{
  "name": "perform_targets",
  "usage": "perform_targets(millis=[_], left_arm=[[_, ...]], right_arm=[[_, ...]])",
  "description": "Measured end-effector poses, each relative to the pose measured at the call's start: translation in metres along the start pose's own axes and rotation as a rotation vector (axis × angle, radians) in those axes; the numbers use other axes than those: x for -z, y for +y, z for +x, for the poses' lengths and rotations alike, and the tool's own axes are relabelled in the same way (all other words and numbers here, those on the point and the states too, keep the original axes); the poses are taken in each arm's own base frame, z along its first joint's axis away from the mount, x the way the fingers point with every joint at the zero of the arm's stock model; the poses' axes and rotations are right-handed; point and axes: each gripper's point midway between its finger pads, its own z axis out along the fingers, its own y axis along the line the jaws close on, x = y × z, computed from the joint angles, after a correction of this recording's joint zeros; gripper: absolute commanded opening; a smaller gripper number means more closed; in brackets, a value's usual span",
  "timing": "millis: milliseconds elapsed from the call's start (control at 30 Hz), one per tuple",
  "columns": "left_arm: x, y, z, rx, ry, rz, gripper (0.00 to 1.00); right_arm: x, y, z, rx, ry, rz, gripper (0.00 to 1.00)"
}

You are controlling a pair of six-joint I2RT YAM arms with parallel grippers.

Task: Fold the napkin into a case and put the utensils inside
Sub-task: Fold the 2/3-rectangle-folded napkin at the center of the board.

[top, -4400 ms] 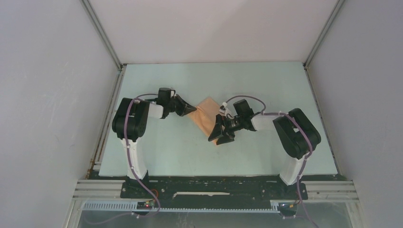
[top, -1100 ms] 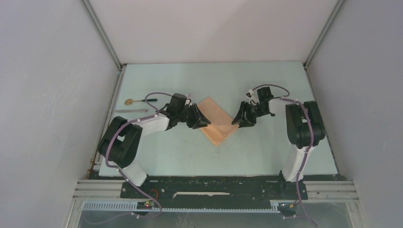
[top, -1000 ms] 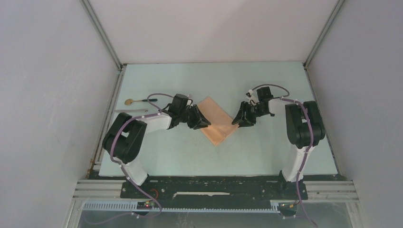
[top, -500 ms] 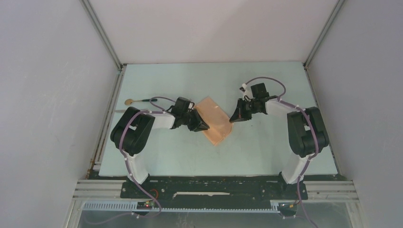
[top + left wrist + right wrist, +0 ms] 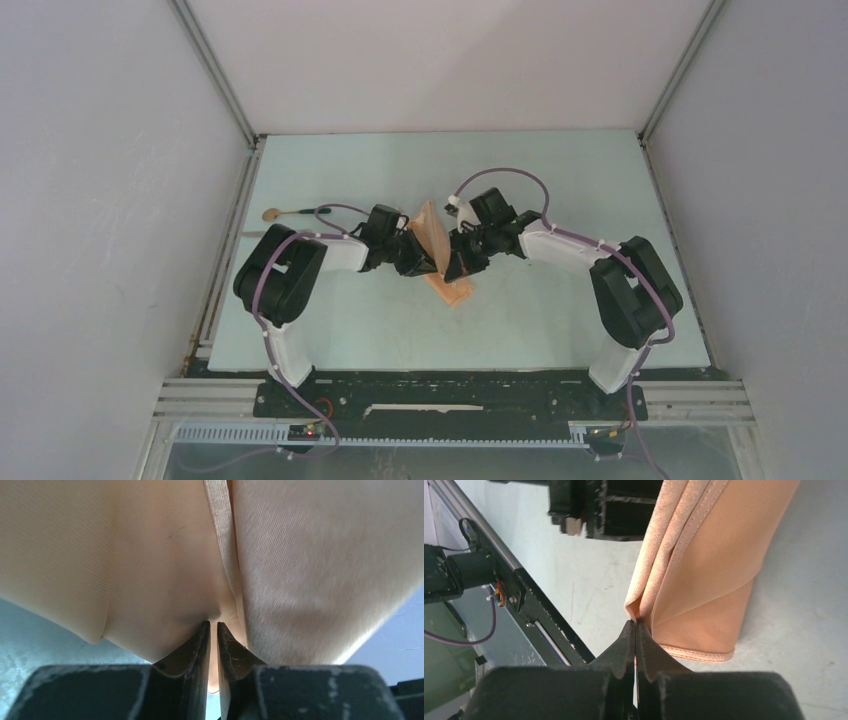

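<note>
The peach napkin stands up off the table in a narrow fold between my two grippers, its lower corner still on the surface. My left gripper holds its left side; in the left wrist view the jaws are nearly together with cloth showing between the tips. My right gripper is shut on the layered hem of the napkin, pinched at the tips. A spoon with a gold bowl and dark handle lies at the far left, behind the left arm.
The pale table is boxed in by grey walls with metal corner posts. A black base rail runs along the near edge and shows as a dark rail in the right wrist view. The left gripper's body sits just left of the fold.
My right gripper shut on the napkin's right edge and swung left with it, lifting the flat cloth into an upright fold against the left gripper. The left jaws are nearly shut on the cloth.
</note>
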Motion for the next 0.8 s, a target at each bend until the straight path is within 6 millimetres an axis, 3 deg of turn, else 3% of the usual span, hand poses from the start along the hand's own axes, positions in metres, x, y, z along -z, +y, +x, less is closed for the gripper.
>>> perform_targets(millis=[200, 367, 467, 567, 600, 800], left_arm=[[0.001, 0.003, -0.001, -0.002, -0.012, 0.004, 0.16], [0.017, 0.013, 0.005, 0.002, -0.046, -0.013, 0.2], [0.035, 0.019, 0.007, 0.014, -0.072, -0.012, 0.36], [0.055, 0.017, 0.005, 0.022, -0.103, 0.008, 0.64], [0.06, 0.014, 0.004, 0.015, -0.111, 0.017, 0.69], [0.082, -0.026, -0.015, -0.083, -0.17, 0.054, 0.83]], right_arm=[[-0.011, 0.014, 0.008, 0.013, 0.025, -0.038, 0.0], [-0.021, 0.009, 0.016, -0.021, 0.037, -0.046, 0.0], [-0.025, 0.006, 0.023, -0.036, 0.049, -0.047, 0.0], [-0.028, 0.005, 0.029, -0.043, 0.058, -0.047, 0.0], [-0.029, 0.005, 0.03, -0.043, 0.06, -0.047, 0.0], [-0.031, 0.006, 0.031, -0.047, 0.056, -0.053, 0.0]])
